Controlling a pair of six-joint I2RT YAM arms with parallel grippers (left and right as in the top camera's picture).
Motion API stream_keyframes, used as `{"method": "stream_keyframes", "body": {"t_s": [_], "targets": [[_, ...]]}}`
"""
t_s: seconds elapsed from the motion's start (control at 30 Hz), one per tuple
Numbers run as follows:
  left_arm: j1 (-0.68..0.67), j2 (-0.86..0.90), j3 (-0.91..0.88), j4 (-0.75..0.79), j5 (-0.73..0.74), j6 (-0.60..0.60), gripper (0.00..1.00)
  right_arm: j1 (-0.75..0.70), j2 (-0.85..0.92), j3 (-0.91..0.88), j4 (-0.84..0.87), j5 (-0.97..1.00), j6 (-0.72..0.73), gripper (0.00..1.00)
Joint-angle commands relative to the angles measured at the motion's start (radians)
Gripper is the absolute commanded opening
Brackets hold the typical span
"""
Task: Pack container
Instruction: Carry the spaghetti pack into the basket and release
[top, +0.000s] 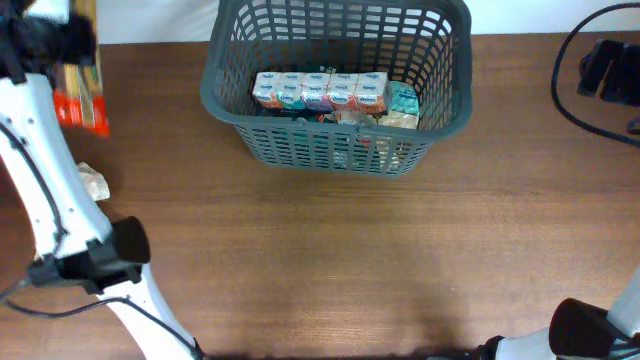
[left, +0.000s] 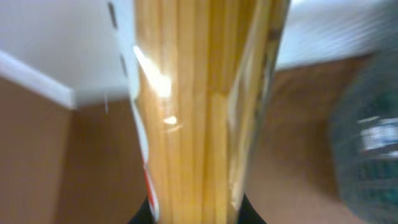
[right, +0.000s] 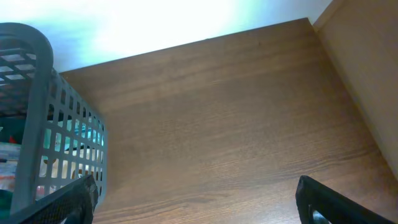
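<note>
While the left gripper (left: 196, 216) is clamped on a spaghetti packet (left: 199, 106) near one end, the basket (top: 335, 150) sits well off to its right, part-filled. Packet looks light, long and brittle, with slippery film: grip firm, no twisting. Right gripper (right: 196, 202) is wide open and empty, basket just to its left. Basket looks stiff and light; grab it by the thick rim.
</note>
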Motion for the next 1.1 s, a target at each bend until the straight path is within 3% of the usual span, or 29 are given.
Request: {"method": "stream_keyframes", "body": {"t_s": [0.0,0.17,0.4,0.5,0.67,0.83,0.97,1.07], "targets": [[-0.132,-0.056,0.175,0.002,0.215,0.328,0.02,-0.003,0.004,-0.001,0.0,-0.005,0.002,0.99],[-0.351,-0.056,0.218,0.001,0.245,0.678,0.01,-0.003,0.004,-0.001,0.0,-0.005,0.002,0.99],[-0.575,0.003,0.126,0.009,0.201,0.929,0.02,-0.003,0.003,-0.001,0.0,-0.005,0.002,0.99],[-0.623,0.053,0.076,0.019,0.124,0.929,0.02,-0.003,0.004,-0.001,0.0,-0.005,0.002,0.99],[-0.653,0.162,-0.019,0.029,0.053,0.929,0.16,-0.003,0.004,-0.001,0.0,-0.005,0.002,0.99],[-0.671,0.249,-0.128,0.032,0.016,0.928,0.16,-0.003,0.003,-0.001,0.0,-0.005,0.002,0.99],[-0.676,0.261,-0.151,0.059,-0.003,0.873,0.35,-0.003,0.003,-0.001,0.0,-0.005,0.002,0.99],[-0.676,0.254,-0.141,0.071,-0.005,0.829,0.43,-0.003,0.004,-0.001,0.0,-0.005,0.002,0.99]]}}
